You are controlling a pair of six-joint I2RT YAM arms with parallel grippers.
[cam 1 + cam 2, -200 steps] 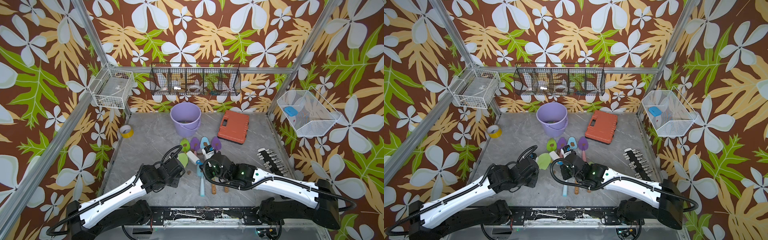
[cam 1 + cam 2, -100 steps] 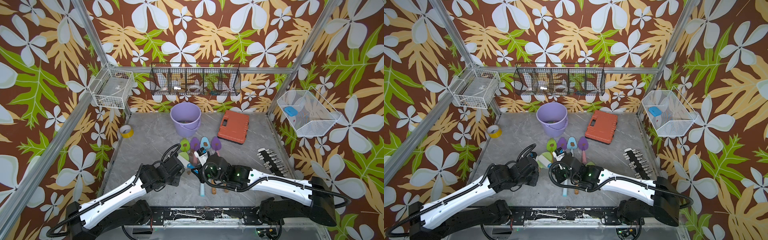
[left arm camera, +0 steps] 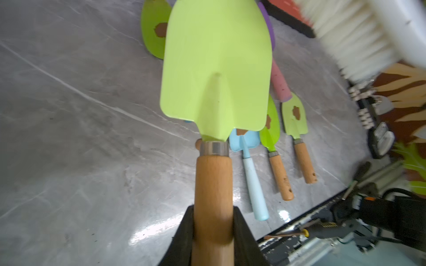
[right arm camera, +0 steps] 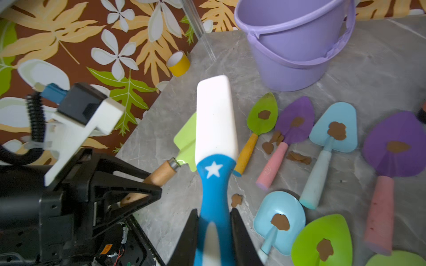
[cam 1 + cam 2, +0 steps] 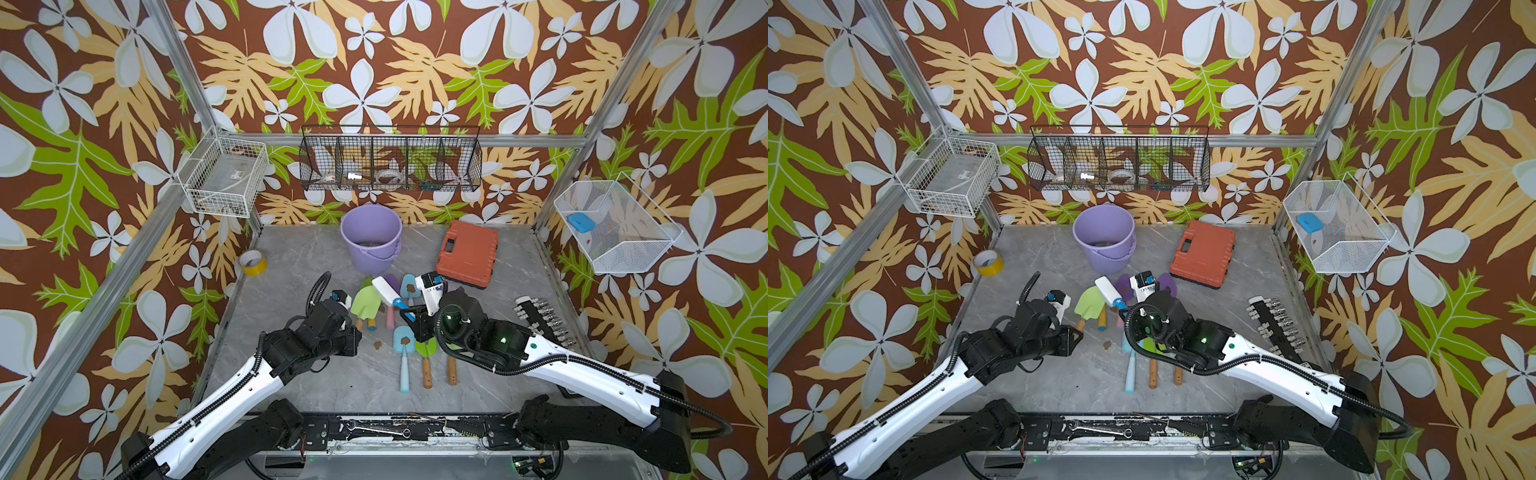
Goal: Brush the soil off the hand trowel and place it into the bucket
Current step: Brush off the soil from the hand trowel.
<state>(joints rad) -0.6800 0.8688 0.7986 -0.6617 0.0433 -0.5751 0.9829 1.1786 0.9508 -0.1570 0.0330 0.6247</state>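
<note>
Left claw (image 3: 213, 215) is clamping the lime-green wooden-handled hand trowel (image 3: 215, 64) over the grey table (image 5: 311, 257), and right claw's (image 4: 214, 216) gripping the white-and-blue plastic brush (image 4: 215, 119), just swinging clear. Blade's looking clean, so the round lavender plastic bucket (image 5: 370, 257) behind is probably coming next

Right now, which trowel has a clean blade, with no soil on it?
The light-green trowel with the wooden handle, held by the left gripper. Its blade is bare; the others, lying on the table, show brown soil blobs.
</note>
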